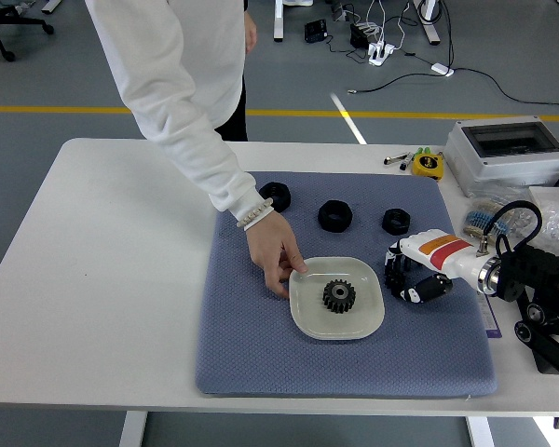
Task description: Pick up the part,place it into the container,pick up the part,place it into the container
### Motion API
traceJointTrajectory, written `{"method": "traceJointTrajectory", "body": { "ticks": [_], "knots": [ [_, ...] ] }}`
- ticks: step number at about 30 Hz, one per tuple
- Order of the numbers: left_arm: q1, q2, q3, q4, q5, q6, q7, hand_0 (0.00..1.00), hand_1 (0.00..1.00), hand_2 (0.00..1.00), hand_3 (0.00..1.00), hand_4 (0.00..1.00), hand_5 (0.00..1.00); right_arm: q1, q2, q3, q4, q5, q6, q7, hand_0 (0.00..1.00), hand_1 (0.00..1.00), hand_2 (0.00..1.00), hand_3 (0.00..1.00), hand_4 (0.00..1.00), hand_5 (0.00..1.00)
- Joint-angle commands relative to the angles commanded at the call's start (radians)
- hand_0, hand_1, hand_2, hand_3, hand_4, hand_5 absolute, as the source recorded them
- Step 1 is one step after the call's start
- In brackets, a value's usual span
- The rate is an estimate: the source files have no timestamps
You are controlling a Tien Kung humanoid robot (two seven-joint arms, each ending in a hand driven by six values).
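Note:
A white dish (307, 315) sits on the blue mat (252, 354) with a black gear (337, 296) in its middle. A person at the far side reaches in and their hand (276, 259) grips the dish's left rim. Just right of the dish, my right hand (402, 277) lies low on the mat. Its fingers (419, 291) are curled around a small black gear that is mostly hidden inside them. Three black ring-shaped parts (275, 196) (334, 215) (396, 221) lie in a row further back on the mat.
A grey box with a clear lid (508, 154) stands at the back right, with a yellow tape measure (427, 164) beside it. A clear plastic bag (554, 223) and the arm's black frame (545, 307) crowd the right edge.

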Motion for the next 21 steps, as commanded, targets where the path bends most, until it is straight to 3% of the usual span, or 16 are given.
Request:
{"method": "traceJointTrajectory", "body": {
  "ticks": [1,6,7,12,13,21],
  "knots": [
    [0.000,0.000,0.000,0.000,0.002,0.000,0.000,0.716,0.623,0.727,0.623,0.720,0.684,-0.001,0.000,0.001,0.000,0.002,0.000,0.001,0.279,0.413,0.467,0.487,0.702,0.131],
    [0.002,0.001,-0.006,0.000,0.013,-0.002,0.004,0.716,0.623,0.727,0.623,0.720,0.684,-0.004,-0.002,0.002,0.001,0.007,-0.003,0.007,0.279,0.413,0.467,0.487,0.702,0.131],
    [0.002,0.001,-0.007,0.000,0.014,-0.002,0.004,0.715,0.623,0.727,0.623,0.719,0.684,-0.004,-0.002,0.002,0.002,0.008,-0.003,0.009,0.218,0.353,0.413,0.470,0.851,0.049],
    [0.005,0.001,-0.013,-0.001,0.025,-0.005,0.008,0.715,0.623,0.727,0.623,0.719,0.684,-0.008,-0.006,0.007,0.008,0.010,-0.010,0.014,0.218,0.353,0.413,0.470,0.851,0.049],
    [0.005,0.002,-0.014,-0.001,0.026,-0.005,0.009,0.716,0.624,0.726,0.623,0.719,0.684,-0.008,-0.006,0.009,0.010,0.009,-0.011,0.015,0.174,0.257,0.372,0.452,0.883,0.045],
    [0.008,0.003,-0.023,-0.001,0.047,-0.010,0.016,0.715,0.624,0.726,0.623,0.720,0.683,-0.012,-0.026,0.064,0.065,-0.022,-0.025,0.010,0.158,0.243,0.361,0.453,0.880,0.042]
  ]
}}
